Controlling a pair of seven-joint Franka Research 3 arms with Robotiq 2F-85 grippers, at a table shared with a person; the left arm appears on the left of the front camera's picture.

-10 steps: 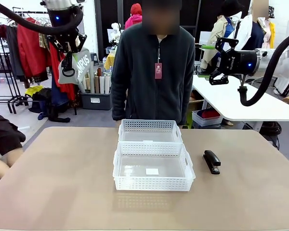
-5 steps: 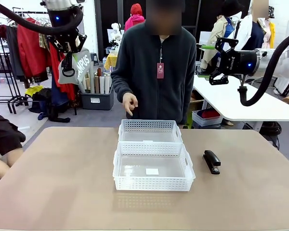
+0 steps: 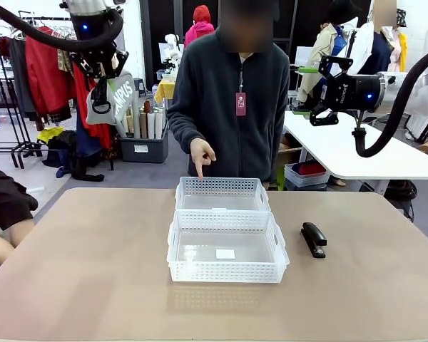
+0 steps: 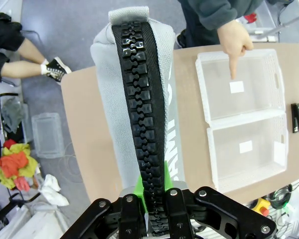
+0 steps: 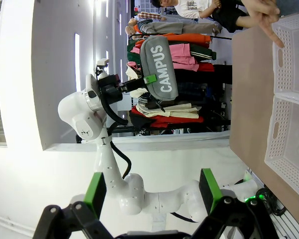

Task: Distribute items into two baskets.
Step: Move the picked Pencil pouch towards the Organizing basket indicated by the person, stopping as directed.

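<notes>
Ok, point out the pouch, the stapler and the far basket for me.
pouch (image 3: 121, 92), front view, on its grey lettered side.
stapler (image 3: 314, 240), front view, on its black top.
far basket (image 3: 222, 185), front view, on its far lattice wall.

Bright, even overhead light fills the front view; the near basket (image 3: 227, 273) casts only a faint, soft shadow on the tan table (image 3: 85, 271). The left wrist view is sharp on the grey pouch (image 4: 105, 89), bowed at its edges. The right wrist view's white wall (image 5: 55, 69) glows pale

Txt: "CAMPUS" on grey pouch (image 5: 160, 67)
</notes>
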